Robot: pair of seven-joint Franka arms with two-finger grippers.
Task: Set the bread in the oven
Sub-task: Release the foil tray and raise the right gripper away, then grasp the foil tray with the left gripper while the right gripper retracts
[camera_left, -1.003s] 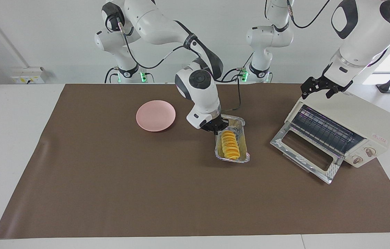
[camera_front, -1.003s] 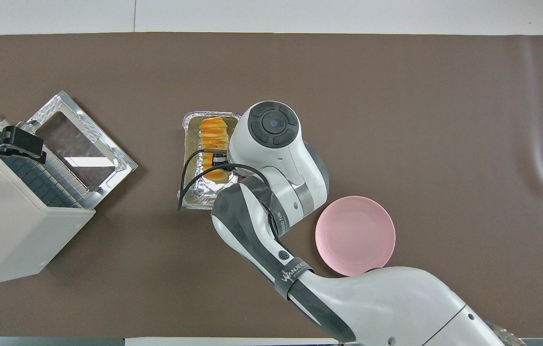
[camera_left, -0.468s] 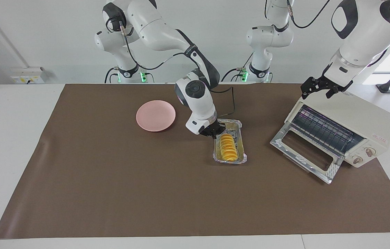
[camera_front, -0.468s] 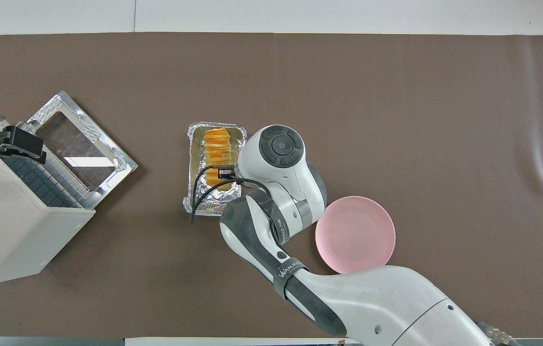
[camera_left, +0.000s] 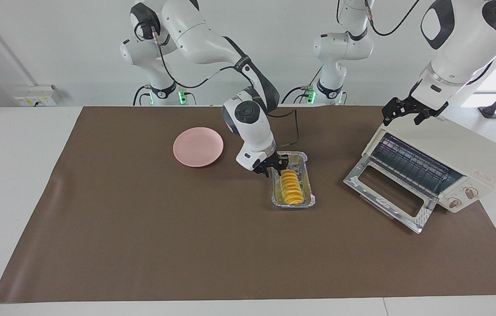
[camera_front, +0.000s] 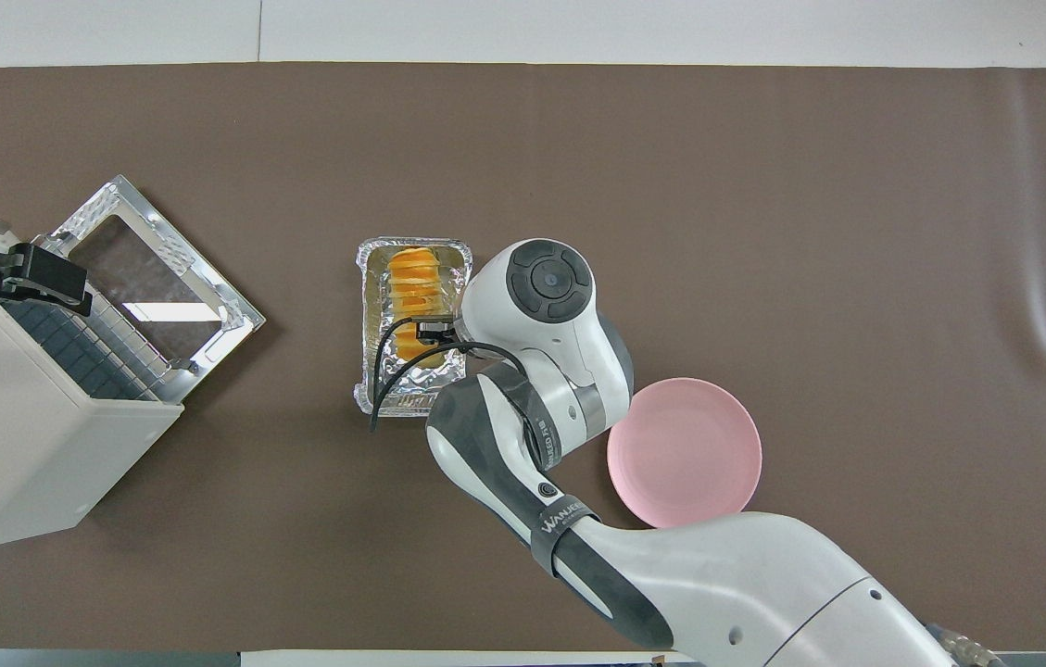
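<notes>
The bread (camera_left: 291, 187), a ridged yellow-orange loaf, lies in a silver foil tray (camera_left: 294, 204) on the brown mat, mid-table. It also shows in the overhead view (camera_front: 413, 276), in the tray (camera_front: 407, 400). My right gripper (camera_left: 275, 166) is low at the tray's end nearer the robots, fingers spread over the loaf's end. The cream oven (camera_left: 454, 147) stands at the left arm's end, its glass door (camera_left: 386, 193) dropped open and the rack showing. My left gripper (camera_left: 406, 115) waits open over the oven's top edge.
A round pink plate (camera_left: 198, 146) lies on the mat beside the right arm's wrist, toward the right arm's end; it also shows in the overhead view (camera_front: 684, 453). The oven's open door (camera_front: 152, 283) juts toward the tray. A cable loops over the tray.
The right gripper brought the foil tray with the bread down onto the mat, a little nearer to the robots, and its fingers have spread. The left arm has not moved.
</notes>
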